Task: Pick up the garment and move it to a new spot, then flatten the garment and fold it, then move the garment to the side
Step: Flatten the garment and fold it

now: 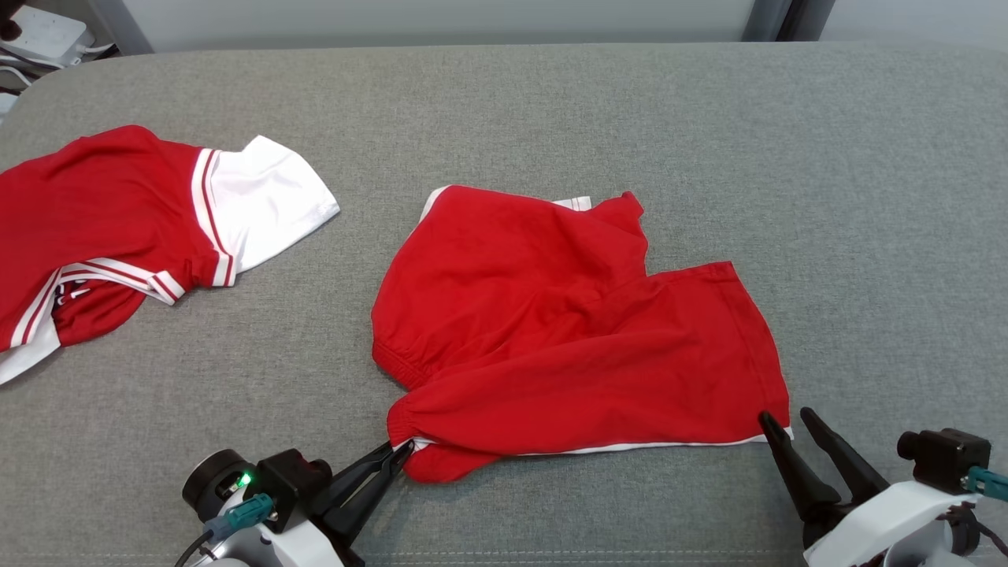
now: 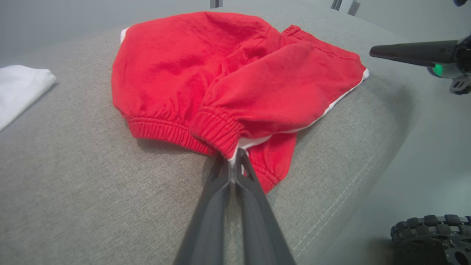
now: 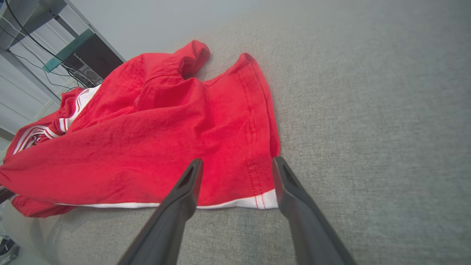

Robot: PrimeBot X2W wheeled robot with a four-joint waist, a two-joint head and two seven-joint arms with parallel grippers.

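The garment (image 1: pixel 567 331) is a pair of red shorts with white side trim, lying rumpled in the middle of the grey surface; it also shows in the left wrist view (image 2: pixel 228 73) and the right wrist view (image 3: pixel 165 129). My left gripper (image 1: pixel 402 450) is shut on the elastic waistband corner (image 2: pixel 224 136) at the garment's near left. My right gripper (image 1: pixel 783 416) stands open at the near right hem corner (image 3: pixel 257 198), with the hem lying between its fingers and the jaws apart.
A second red and white garment (image 1: pixel 118 228) lies at the far left of the grey padded surface (image 1: pixel 630 110). The surface's stitched front edge (image 2: pixel 338 209) runs just below both grippers. A white power strip (image 1: pixel 43 35) sits beyond the back left corner.
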